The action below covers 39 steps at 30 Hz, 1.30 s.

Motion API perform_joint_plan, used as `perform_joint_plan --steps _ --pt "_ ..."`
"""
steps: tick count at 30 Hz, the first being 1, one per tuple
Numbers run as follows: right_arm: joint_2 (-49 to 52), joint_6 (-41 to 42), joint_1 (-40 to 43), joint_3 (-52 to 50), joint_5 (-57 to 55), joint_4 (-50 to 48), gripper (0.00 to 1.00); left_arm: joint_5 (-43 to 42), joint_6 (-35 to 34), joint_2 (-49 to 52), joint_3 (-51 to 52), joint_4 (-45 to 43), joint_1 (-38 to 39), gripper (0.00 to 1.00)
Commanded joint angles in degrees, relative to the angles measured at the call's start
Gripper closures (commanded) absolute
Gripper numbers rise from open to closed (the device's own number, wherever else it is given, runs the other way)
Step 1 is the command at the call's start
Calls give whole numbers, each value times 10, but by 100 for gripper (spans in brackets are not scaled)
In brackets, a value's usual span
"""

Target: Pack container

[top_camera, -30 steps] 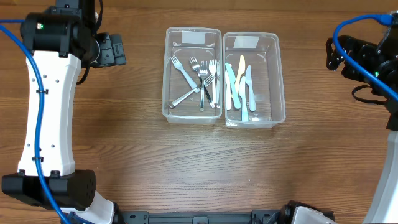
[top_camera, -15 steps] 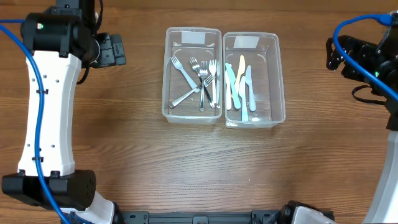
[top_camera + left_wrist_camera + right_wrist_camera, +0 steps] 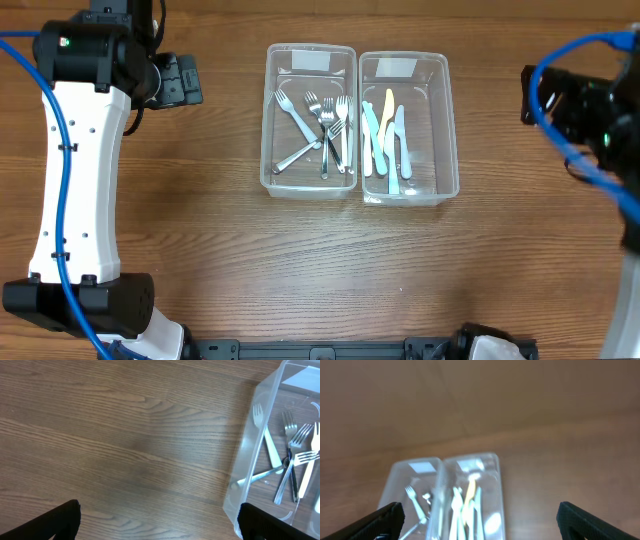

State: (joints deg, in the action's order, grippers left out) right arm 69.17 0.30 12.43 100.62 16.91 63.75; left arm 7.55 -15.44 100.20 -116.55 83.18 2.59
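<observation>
Between the fingers of the left gripper point(image 3: 160, 527), spread wide and empty, lies only bare table point(image 3: 100, 435). Ahead and to its right stands the fork bin point(image 3: 248, 465), with forks point(image 3: 291, 455) heaped inside. The right gripper point(image 3: 482, 525) is likewise spread with nothing held. Its view is blurred, but both bins show well ahead of it. The knife bin point(image 3: 452, 130) is on its side, touching the fork bin along one wall, and knives point(image 3: 371, 135) lie lengthwise within. Both grippers sit well apart from the bins. No loose cutlery shows on the table, so packing looks finished, or is waiting on pieces out of view. The next move probably calls only for parking the arms. Any further piece would go to its matching bin.
</observation>
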Motion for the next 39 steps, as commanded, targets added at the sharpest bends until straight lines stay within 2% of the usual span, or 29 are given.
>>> perform_joint_plan --steps 1,3,7,11,17,23,29,39 --pt "-101 22 -31 -63 -3 -70 0 -5 5 -3 1 2 0 0" --pt "-156 41 -41 -143 -3 -157 0 -6 5 -3 1 2 0 0" --pt "-258 49 -52 -314 1 -270 0 -5 5 -3 1 2 0 0" --pt "-384 49 -61 -534 15 -328 0 -5 5 -3 1 2 0 0" --pt "-513 49 -61 -734 48 -358 0 -6 5 -3 1 2 0 0" --pt "-602 51 -61 -827 63 -367 0 -6 5 -3 1 2 0 0" --pt "-658 51 -61 -871 35 -367 0 -5 5 -3 1 2 0 0" --pt "-690 51 -61 -926 27 -378 0 -6 5 -3 1 2 0 0"
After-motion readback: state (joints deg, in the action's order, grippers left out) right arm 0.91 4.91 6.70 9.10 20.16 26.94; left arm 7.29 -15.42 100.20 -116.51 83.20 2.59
